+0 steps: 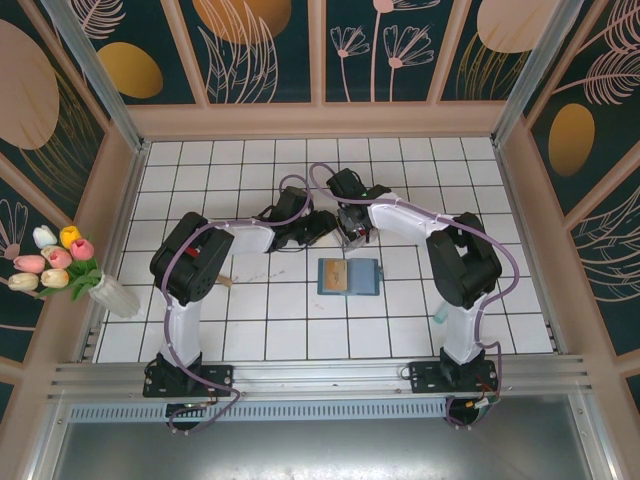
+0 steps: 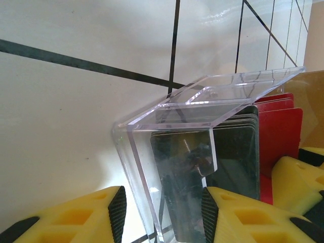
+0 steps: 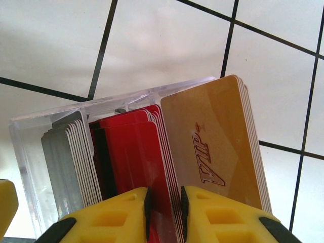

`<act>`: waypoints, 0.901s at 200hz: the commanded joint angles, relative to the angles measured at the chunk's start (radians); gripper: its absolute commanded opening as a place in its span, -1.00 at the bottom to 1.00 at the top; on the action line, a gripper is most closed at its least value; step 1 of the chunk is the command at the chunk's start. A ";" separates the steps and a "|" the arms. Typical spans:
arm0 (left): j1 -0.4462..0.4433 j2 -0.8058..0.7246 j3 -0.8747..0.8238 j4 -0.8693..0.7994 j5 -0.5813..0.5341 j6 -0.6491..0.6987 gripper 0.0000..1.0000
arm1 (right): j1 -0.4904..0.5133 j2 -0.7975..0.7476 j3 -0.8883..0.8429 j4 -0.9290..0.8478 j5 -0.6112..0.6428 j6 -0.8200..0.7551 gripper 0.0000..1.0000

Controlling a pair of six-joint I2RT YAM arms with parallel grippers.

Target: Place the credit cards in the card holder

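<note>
Rack [image 2: 172, 109]: transparent, glossy hard plastic with polished edges. Between the fingers of the right gripper [image 3: 164, 200], smooth red plastic cards [image 3: 131, 152]; just beside them, a gold card [image 3: 217, 147] with a satin metallic sheen. Fingers [image 3: 111, 220]: matt yellow moulded plastic faced with black rubbery pads [image 3: 147, 205]. Tabletop [image 1: 250, 330]: glossy white tiles.

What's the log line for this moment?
left gripper: open, straddling clear rack | right gripper: closing on red cards in rack | card holder: tan card on it
</note>
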 commanded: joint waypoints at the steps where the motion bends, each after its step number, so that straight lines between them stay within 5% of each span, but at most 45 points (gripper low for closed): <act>1: 0.002 0.023 -0.010 0.018 -0.004 0.000 -0.08 | -0.003 -0.019 0.020 -0.046 0.029 -0.004 -0.53; 113: 0.001 0.038 -0.006 0.018 0.000 0.000 -0.08 | -0.002 -0.044 0.022 -0.059 0.057 -0.004 -0.54; 180: 0.001 0.032 -0.010 0.017 -0.002 0.002 -0.08 | -0.004 -0.060 0.035 -0.066 0.066 -0.008 -0.73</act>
